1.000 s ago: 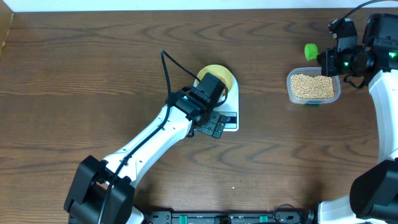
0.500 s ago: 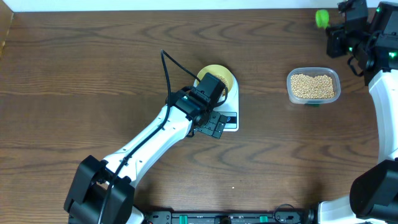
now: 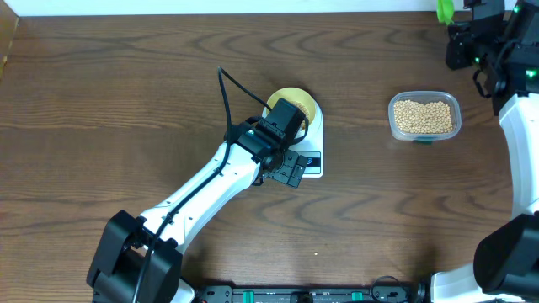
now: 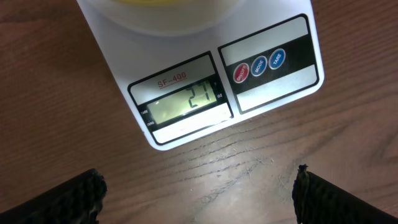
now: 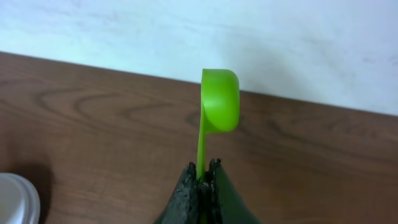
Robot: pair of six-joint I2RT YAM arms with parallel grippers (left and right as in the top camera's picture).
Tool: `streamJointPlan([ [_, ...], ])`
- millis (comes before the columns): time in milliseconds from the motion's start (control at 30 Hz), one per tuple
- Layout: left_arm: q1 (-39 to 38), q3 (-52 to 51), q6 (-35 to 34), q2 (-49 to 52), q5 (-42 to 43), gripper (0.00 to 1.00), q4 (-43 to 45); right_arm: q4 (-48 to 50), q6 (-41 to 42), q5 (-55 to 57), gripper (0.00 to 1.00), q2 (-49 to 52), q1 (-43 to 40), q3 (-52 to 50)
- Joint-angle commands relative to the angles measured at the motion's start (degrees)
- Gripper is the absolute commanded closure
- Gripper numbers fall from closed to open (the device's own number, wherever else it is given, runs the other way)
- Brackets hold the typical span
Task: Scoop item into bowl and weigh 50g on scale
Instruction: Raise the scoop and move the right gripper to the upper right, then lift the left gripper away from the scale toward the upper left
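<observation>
Beyond tub point(image 3: 391, 118), right hand point(image 5: 202, 171) clamps green scoop point(image 5: 219, 102) pointing straight out, left hand point(image 4: 199, 196) spread

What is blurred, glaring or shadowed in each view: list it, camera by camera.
Left wrist view: the scale display is legible with no glare, while the bowl is washed out and cropped at the top. Right wrist view: the green scoop in the right hand is sharp against the bright wall. Overhead view: even light, no harsh shadows, scoop cut off by the top edge.
</observation>
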Motion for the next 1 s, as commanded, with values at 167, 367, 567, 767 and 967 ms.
streamJointPlan([
  [167, -0.1, -0.1, -0.5, 0.1, -0.7, 0.02, 0.0, -3.6, 0.3, 0.4, 0.99, 1.1, 0.0, 0.9],
  [367, -0.1, -0.1, -0.5, 0.1, -0.7, 0.02, 0.0, -4.1, 0.3, 0.4, 0.99, 1.2, 0.0, 0.9],
  [567, 0.0, -0.1, -0.5, 0.1, -0.7, 0.02, 0.0, -4.1, 0.3, 0.4, 0.99, 1.2, 0.0, 0.9],
  [767, -0.1, -0.1, -0.5, 0.1, -0.7, 0.02, 0.0, -4.1, 0.3, 0.3, 0.99, 1.2, 0.0, 0.9],
  [967, 0.0, -0.1, -0.5, 0.1, -0.7, 0.02, 2.2, -4.4, 0.4, 0.3, 0.99, 1.2, 0.0, 0.9],
])
